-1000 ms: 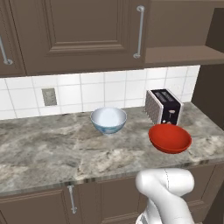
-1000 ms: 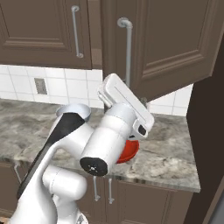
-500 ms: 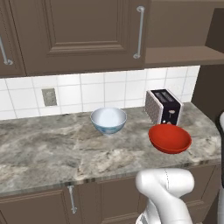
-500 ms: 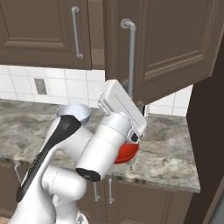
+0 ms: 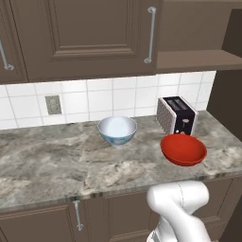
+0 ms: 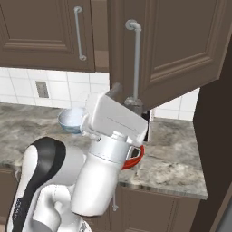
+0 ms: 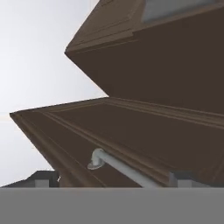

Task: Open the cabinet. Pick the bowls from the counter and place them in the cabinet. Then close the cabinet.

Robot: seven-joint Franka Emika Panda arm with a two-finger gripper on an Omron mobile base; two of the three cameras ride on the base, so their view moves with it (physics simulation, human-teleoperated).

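The dark brown wooden wall cabinet (image 6: 181, 50) hangs above the right end of the grey-brown marbled stone desk (image 5: 56, 165), and its right door with the long vertical silver bar handle (image 6: 136, 63) stands swung out toward the robot, while the left door (image 5: 85, 33) is shut flat. In the left base view the opened side shows a bare brown shelf (image 5: 198, 59), which is presumably where the bowls are meant to go. The white bowl with the blue pattern outside (image 5: 117, 131) sits near the back edge of the desk, about midway along it, and the plain glossy red bowl (image 5: 183, 149) sits nearer the front edge toward the right end, just in front of a boxy silver and black toaster (image 5: 176, 115); neither bowl has been lifted yet, so the opening step looks nearly done and the picking has not begun. The white arm rises steeply from the base, its wrist bent so that the hand (image 6: 126, 97) points up at the lower end of the bar handle. In the hand view the two fingertips (image 7: 43, 178) stand far apart either side of the bar, spread wide and gripping nothing, which suits letting the handle go once the door has swung far enough.
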